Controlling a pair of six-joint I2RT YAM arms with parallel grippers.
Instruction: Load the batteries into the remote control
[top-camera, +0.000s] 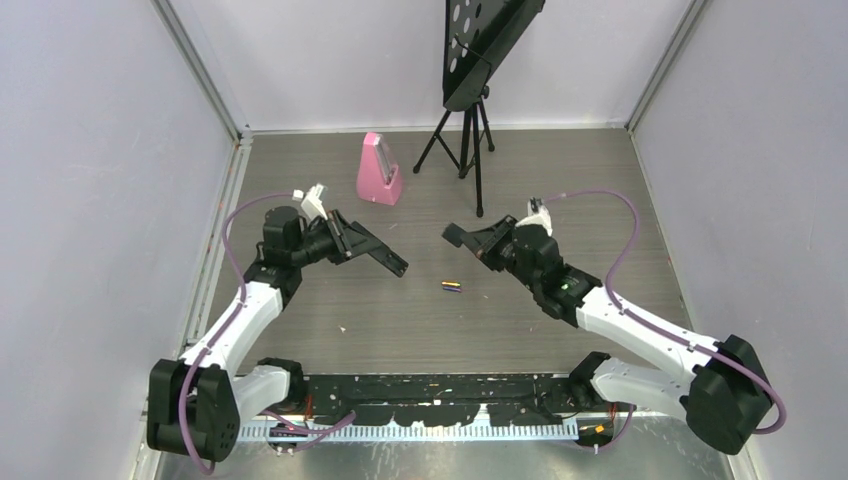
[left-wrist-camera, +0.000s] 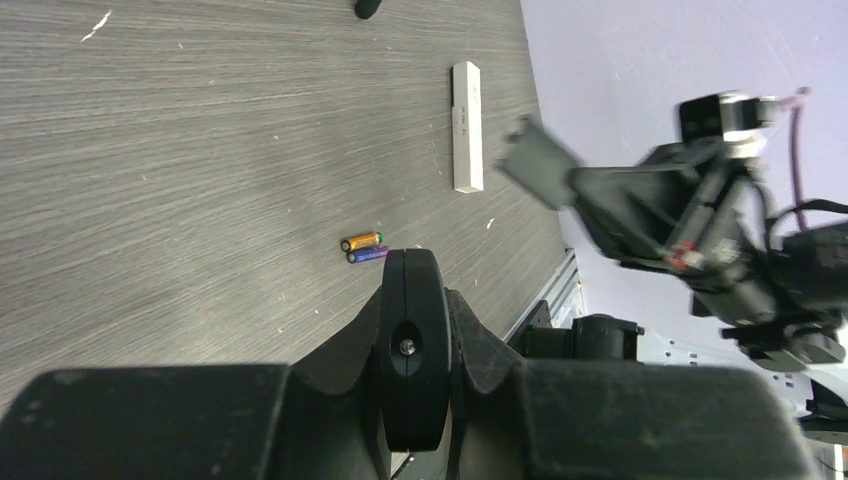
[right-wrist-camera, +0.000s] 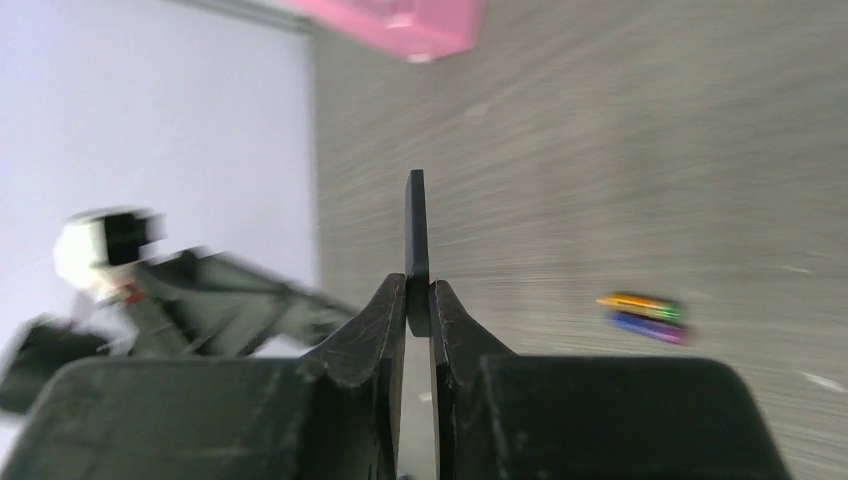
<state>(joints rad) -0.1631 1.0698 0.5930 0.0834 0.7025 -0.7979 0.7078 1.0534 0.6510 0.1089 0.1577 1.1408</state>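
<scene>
**Top external view.** The left gripper (top-camera: 345, 238) is clamped on one end of the remote control (top-camera: 385, 258). It appears to hold the remote raised off the table (top-camera: 560, 180), free end pointing inward. The right gripper (top-camera: 490, 243) is closed on the small back cover (top-camera: 455, 236), held apart from the remote, presumably so that the battery bay stays exposed. The batteries (top-camera: 452, 287) lie on the table between the two grippers, not yet loaded.

**Left wrist view.** The remote appears end-on, pinched between the closed fingers. The batteries lie side by side just beyond it. A long white box (left-wrist-camera: 467, 125) lies farther off.

**Right wrist view.** The cover appears edge-on, squeezed between both fingers, with the batteries on the table to the right. The right gripper probably has to set the cover down before it can pick up a battery.
</scene>
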